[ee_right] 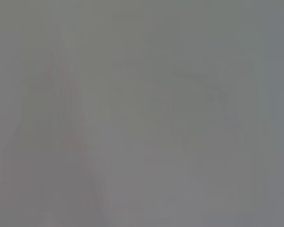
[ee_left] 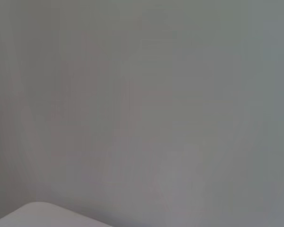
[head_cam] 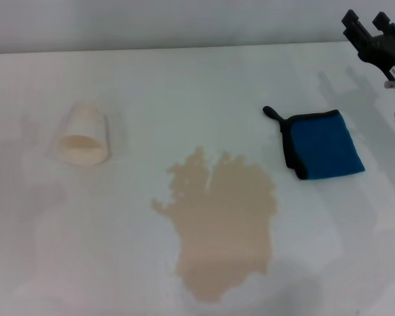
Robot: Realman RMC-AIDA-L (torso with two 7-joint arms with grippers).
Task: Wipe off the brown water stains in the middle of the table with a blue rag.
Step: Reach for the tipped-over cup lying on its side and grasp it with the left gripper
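The brown water stains (head_cam: 220, 220) form a pale tan puddle with ragged edges on the white table (head_cam: 151, 79), in the middle towards the front. The blue rag (head_cam: 328, 145), folded and edged in black with a loop tab (head_cam: 271, 113), lies flat to the right of the puddle and apart from it. My right gripper (head_cam: 369, 23) hangs above the far right of the table, beyond the rag and well clear of it, with its black fingers apart and empty. My left gripper is out of view. Both wrist views show a grey blank surface.
A cream paper cup (head_cam: 84, 135) lies on its side at the left of the table, its mouth facing the front. A white corner (ee_left: 33, 215) shows at the edge of the left wrist view.
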